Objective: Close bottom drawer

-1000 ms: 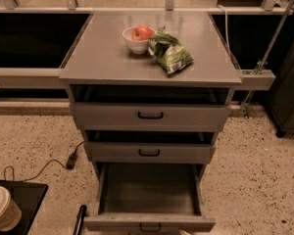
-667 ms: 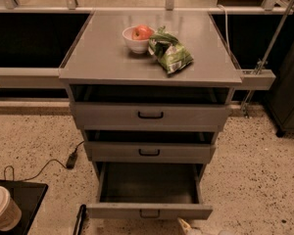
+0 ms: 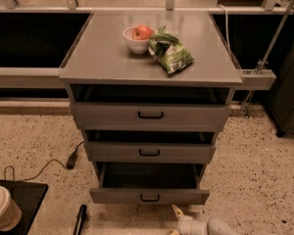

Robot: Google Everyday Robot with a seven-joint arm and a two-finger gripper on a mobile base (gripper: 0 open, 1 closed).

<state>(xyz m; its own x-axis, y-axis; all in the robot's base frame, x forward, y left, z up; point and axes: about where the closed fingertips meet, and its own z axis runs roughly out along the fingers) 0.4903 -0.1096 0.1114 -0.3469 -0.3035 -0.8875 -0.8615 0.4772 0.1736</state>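
While bottom drawer [image 3: 118,196] stood partly pulled out at foot of cabinet [image 3: 108,62], black handle [image 3: 150,198] centred on front, gripper [image 3: 179,220] sat at bottom edge of view, just before drawer front, right of handle. Gripper was open. Contact with drawer: could not tell. Middle drawer [image 3: 191,153] and top drawer [image 3: 196,115] stuck out slightly. Bowl [image 3: 136,45] with red fruit [image 3: 143,32] and green bag [image 3: 171,55] lay on cabinet top. Paper cup [image 3: 2,214] stood bottom left.

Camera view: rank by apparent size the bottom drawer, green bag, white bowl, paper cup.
bottom drawer
green bag
paper cup looks larger than white bowl, cup nearer
The gripper sits in front of the drawer.
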